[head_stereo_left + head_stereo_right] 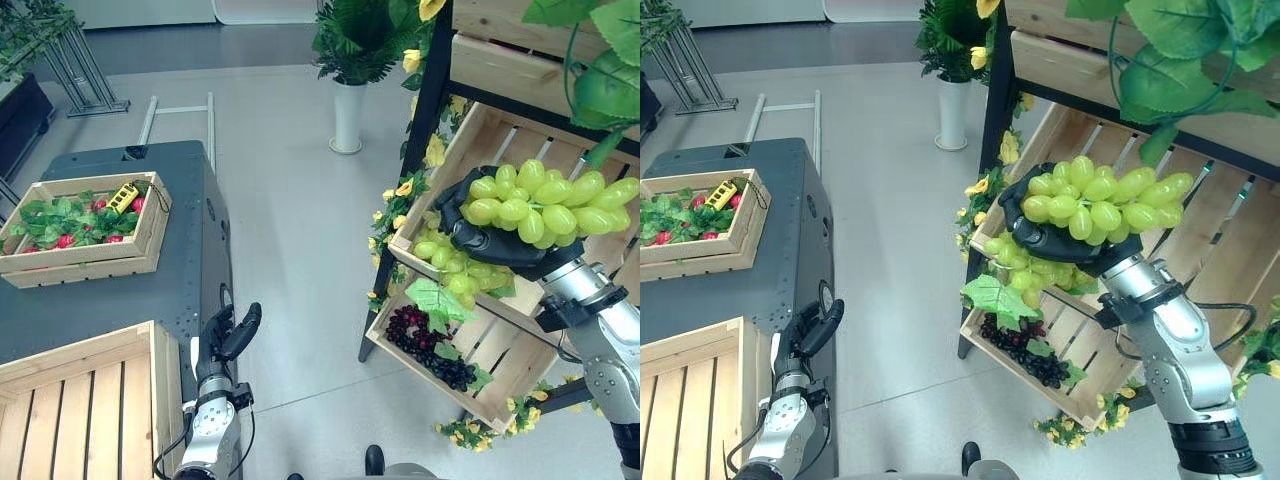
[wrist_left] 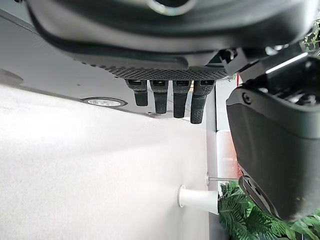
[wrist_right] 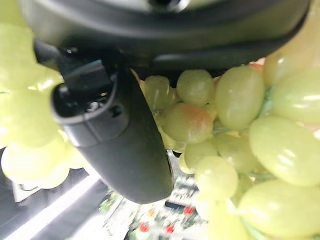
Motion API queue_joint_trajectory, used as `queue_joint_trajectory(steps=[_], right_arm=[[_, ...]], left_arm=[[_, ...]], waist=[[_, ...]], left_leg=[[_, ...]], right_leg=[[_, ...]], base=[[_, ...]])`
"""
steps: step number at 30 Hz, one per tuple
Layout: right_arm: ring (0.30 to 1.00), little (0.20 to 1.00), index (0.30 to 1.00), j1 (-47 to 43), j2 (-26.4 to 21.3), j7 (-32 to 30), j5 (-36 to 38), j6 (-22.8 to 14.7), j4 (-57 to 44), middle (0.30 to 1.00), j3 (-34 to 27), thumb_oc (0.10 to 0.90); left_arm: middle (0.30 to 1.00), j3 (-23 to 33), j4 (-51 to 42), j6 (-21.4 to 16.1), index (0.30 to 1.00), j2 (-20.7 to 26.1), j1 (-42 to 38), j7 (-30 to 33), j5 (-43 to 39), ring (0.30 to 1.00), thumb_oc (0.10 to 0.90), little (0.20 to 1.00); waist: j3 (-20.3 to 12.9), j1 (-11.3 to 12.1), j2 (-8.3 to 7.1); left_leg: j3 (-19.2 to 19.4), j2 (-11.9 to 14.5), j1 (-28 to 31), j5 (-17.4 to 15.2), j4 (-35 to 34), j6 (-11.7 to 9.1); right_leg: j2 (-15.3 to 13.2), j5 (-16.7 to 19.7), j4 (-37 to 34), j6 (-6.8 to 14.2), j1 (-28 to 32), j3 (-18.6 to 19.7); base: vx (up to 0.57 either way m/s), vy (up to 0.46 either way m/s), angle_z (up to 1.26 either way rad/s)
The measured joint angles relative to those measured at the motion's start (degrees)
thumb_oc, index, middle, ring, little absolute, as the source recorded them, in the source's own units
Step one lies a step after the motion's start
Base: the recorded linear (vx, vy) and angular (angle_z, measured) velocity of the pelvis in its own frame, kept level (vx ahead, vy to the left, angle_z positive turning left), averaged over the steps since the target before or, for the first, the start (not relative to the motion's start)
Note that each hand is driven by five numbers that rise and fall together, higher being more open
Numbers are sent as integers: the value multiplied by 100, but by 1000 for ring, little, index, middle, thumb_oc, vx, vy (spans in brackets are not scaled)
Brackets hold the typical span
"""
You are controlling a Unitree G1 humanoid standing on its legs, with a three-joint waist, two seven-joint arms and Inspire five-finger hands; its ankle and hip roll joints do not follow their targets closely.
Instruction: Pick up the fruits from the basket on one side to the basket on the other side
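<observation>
1. Your right hand (image 1: pixel 492 243): dark fingers curled round a bunch of pale green grapes (image 1: pixel 545 200), raised above the slatted wooden shelf crate (image 1: pixel 470 150).
2. That crate: more green grapes (image 1: pixel 448 265) inside; dark purple grapes (image 1: pixel 425 345) in the crate below.
3. Your left hand (image 1: pixel 228 340): fingers relaxed, idle beside the empty wooden crate (image 1: pixel 75 400) on the dark grey table (image 1: pixel 180 250).

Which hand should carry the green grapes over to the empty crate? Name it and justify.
Right. The right hand is already curled around the green grapes, lifted above the shelf crate. The left hand hangs idle beside the empty crate.
</observation>
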Motion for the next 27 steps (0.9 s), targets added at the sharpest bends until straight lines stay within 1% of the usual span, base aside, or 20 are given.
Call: queue_joint_trajectory(steps=[3, 6, 7, 9, 10, 12, 16, 18, 21, 24, 27], right_arm=[[300, 300, 300, 0, -197, -365, -321, -96, 393, 300, -16, 400], [300, 300, 300, 36, -344, -811, -945, -214, 711, 300, -48, 400], [300, 300, 300, 40, -363, -907, -978, -235, 804, 300, -62, 400], [300, 300, 300, 97, -383, -1037, -1369, -314, 915, 300, -126, 400], [300, 300, 300, 114, -470, -1136, -1617, -384, 1034, 300, -127, 400], [300, 300, 300, 146, -676, -1262, -1880, -483, 1259, 300, -135, 400], [300, 300, 300, 146, -1046, -1656, -2597, -612, 1637, 300, -139, 400], [300, 300, 300, 145, -1194, -1856, -3096, -680, 1773, 300, -142, 400], [300, 300, 300, 144, -1369, -1942, -3521, -680, 1916, 300, -141, 400], [300, 300, 300, 139, -1412, -1946, -3651, -672, 2122, 300, -135, 400], [300, 300, 300, -120, -1462, -1944, -3829, -438, 2608, 300, 175, 400]], left_arm=[[900, 0, 3, 0, 900, 2, 3, 28, 0, 900, 800, 900], [900, 0, 12, -1, 900, 1, 5, 49, 1, 900, 800, 900], [900, 0, 39, -1, 900, 2, 4, 57, 1, 900, 800, 900], [900, -5, 103, -1, 900, 1, 3, 56, 2, 900, 800, 900], [900, -5, 136, -1, 900, 1, 3, 65, 2, 900, 800, 900], [900, -17, 140, -1, 900, 0, -5, 66, 4, 900, 800, 900], [900, -40, 139, -1, 900, 1, -20, 110, 5, 900, 800, 900], [900, -61, 139, -1, 900, 0, -20, 160, 5, 900, 800, 900], [900, -64, 140, -1, 900, 0, -24, 185, 6, 900, 800, 900], [900, -64, 140, -1, 900, 0, -30, 198, 7, 900, 800, 900], [900, -72, 140, 0, 900, -2, -58, 227, 7, 900, 800, 900]], waist=[[-62, -33, -7], [-80, -55, -11], [-80, -63, -13], [-81, -143, -14], [-81, -178, -14], [-81, -201, -14], [-82, -186, -14], [-83, -179, -13], [-84, -192, -14], [-84, -162, -14], [-88, -111, -20]], left_leg=[[26, -4, -7, -9, -1, 9], [117, -5, -11, -24, 0, 10], [153, -7, -14, -29, 0, 11], [158, -10, -15, -33, 0, 14], [169, -13, -16, -38, 0, 16], [191, -16, -13, -45, 0, 17], [247, -16, -3, -61, 0, 18], [287, -17, -3, -68, 0, 20], [299, -21, -1, -75, 0, 26], [297, -24, -2, -78, 0, 30], [293, -28, -3, -79, 1, 31]], right_leg=[[-4, -1, 0, 11, -19, 24], [6, 14, 0, 14, -64, 114], [11, 29, 0, 5, -84, 148], [10, 30, 0, 5, -88, 156], [9, 30, 0, 6, -93, 169], [12, 33, 0, 10, -100, 193], [21, 39, -1, 15, -115, 256], [24, 47, -1, 18, -136, 292], [20, 51, -1, 19, -138, 307], [17, 51, -2, 20, -139, 306], [12, 53, -2, 23, -139, 301]], base=[[-3, 8, -4], [-6, 10, -14], [-12, 7, -17], [-5, 3, -4], [-11, 5, -4], [-11, 5, -6], [-6, 7, -8], [0, 15, -10], [-1, 4, -2], [0, 0, 0], [0, 0, 0]])
